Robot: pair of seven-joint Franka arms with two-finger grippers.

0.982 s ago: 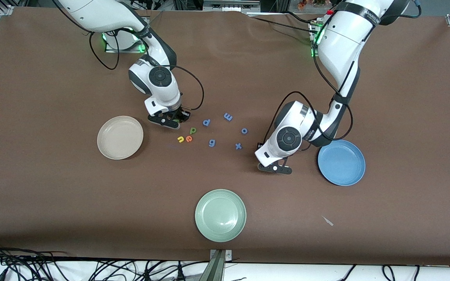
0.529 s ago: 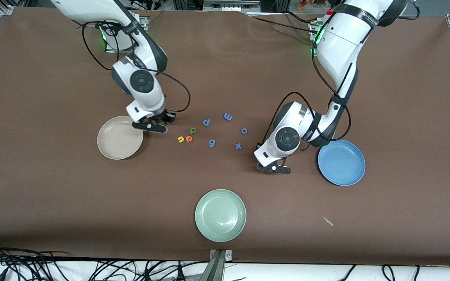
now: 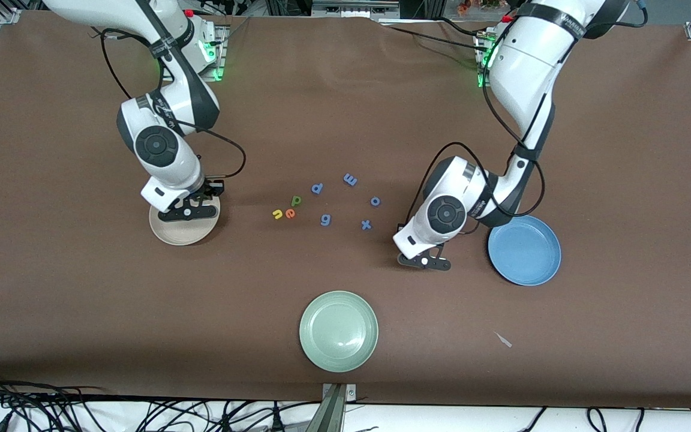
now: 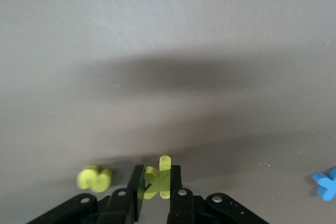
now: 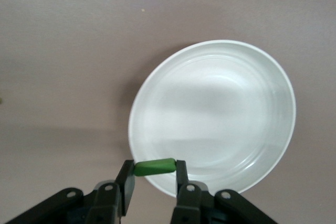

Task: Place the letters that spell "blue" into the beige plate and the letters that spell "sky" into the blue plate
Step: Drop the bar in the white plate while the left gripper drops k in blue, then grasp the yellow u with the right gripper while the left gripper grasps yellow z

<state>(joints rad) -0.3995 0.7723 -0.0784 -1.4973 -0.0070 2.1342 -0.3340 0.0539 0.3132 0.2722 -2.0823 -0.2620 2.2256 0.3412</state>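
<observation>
Front view: three plates, five blue letters; right claw grips green l, left claw pinches yellow k.

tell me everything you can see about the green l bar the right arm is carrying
The green l bar is a short, thin foam-looking strip with rounded ends, bright green and plain. It lies level, pinched endwise between the fingers of the right pincer, touching nothing else. It hangs over the rim of the beige plate, not yet released.

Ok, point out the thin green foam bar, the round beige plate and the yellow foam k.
thin green foam bar (image 5: 154, 167), right wrist view, its middle.
round beige plate (image 5: 273, 72), right wrist view, raised rim.
yellow foam k (image 4: 158, 182), left wrist view, its centre.
</observation>
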